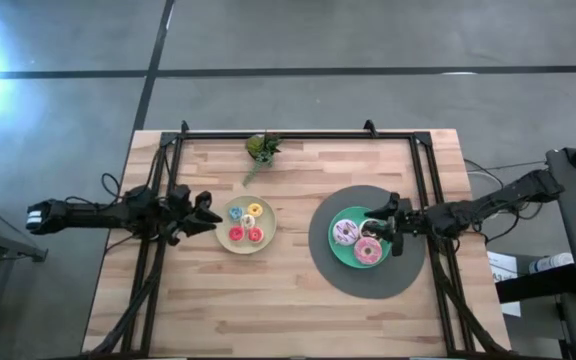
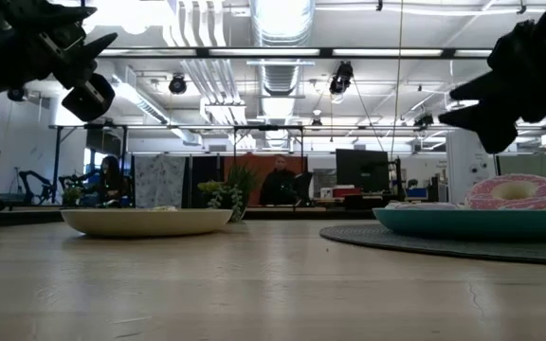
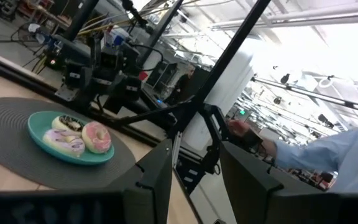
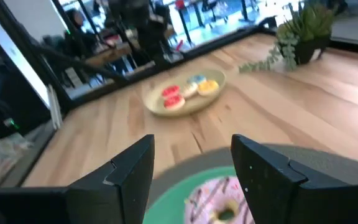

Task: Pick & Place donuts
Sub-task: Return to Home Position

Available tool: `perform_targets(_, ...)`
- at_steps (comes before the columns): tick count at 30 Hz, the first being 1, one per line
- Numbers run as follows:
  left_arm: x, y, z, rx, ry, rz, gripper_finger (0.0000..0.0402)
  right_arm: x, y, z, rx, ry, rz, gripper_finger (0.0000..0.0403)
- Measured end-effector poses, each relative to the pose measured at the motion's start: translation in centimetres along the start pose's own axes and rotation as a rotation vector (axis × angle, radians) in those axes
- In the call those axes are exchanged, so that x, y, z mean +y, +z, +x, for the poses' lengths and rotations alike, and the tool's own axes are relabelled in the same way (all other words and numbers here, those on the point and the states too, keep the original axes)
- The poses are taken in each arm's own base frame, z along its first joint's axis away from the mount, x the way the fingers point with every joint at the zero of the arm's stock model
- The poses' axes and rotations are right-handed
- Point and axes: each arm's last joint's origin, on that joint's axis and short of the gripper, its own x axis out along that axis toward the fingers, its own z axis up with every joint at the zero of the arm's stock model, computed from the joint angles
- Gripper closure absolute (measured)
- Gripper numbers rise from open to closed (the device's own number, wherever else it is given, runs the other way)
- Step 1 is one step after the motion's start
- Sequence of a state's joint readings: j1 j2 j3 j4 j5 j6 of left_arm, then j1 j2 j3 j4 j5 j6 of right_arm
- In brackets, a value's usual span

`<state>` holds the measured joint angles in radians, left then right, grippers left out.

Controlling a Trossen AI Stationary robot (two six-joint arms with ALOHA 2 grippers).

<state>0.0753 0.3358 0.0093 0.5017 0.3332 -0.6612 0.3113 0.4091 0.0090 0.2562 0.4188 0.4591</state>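
Several mini donuts (image 1: 246,224), among them red, blue and orange ones, lie on a beige plate (image 1: 269,238) left of the table's middle. Three bigger donuts, lilac (image 1: 345,233), pink (image 1: 368,251) and chocolate (image 3: 67,122), lie on a teal plate (image 1: 339,255) on the right. My left gripper (image 1: 211,212) hovers open just left of the beige plate, nothing between its fingers (image 3: 157,174). My right gripper (image 1: 378,222) hangs open over the teal plate's right part, above the chocolate donut, partly hiding it from above.
The teal plate sits on a round grey mat (image 1: 353,282). A small potted plant (image 1: 262,148) stands near the table's far edge. Black frame rails (image 1: 153,250) run along the table's left and right sides. People show in the room beyond, and a blue sleeve (image 3: 334,152) shows in the left wrist view.
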Motion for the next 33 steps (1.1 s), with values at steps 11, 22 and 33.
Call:
perform_targets(11,-1.1,0.7,-1.1,-0.086,-0.068,0.036,0.0292,-0.4,-0.2,-0.5,0.028,-0.014,-0.013,0.0197)
perform_targets(22,-2.2,1.5,-2.4,-0.199,-0.156,0.085,0.0292,-0.7,0.8,-1.6,-0.074,0.01,0.036,0.0197)
perform_targets(33,-1.9,1.2,-2.3,-0.168,-0.131,0.071,0.0292,-0.8,2.0,-2.4,-0.2,0.04,0.091,0.0197)
